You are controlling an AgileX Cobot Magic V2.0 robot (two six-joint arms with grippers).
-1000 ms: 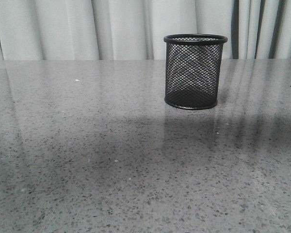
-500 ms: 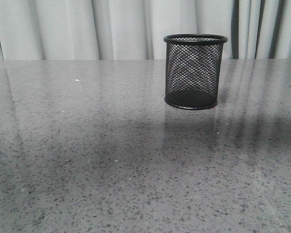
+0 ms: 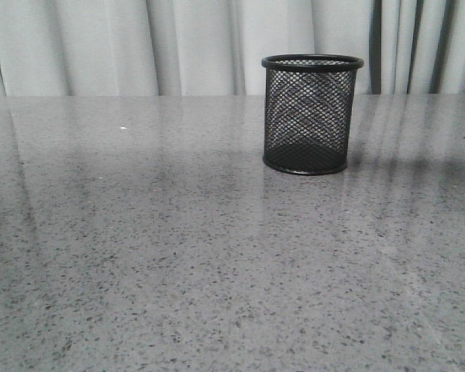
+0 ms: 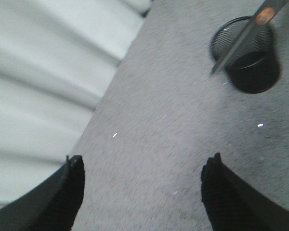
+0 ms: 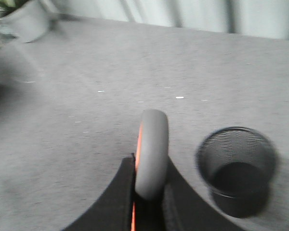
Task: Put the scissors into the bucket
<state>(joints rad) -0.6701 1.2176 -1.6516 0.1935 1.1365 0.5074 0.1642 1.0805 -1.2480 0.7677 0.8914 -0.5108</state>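
Speckled grey table (image 3: 139, 256) bears a black mesh bucket (image 3: 308, 116); right fingers (image 5: 147, 192) clamp grey, orange-lined scissors (image 5: 151, 151); left fingers (image 4: 67, 192) spread.

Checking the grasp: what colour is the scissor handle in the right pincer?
Grey, with an orange lining, on the scissors; the right wrist view shows it best.

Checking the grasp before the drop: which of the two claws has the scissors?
The right claw: it is shut on the scissors, handle loop showing between its fingers beside the bucket. The left claw is open with nothing between its fingers.
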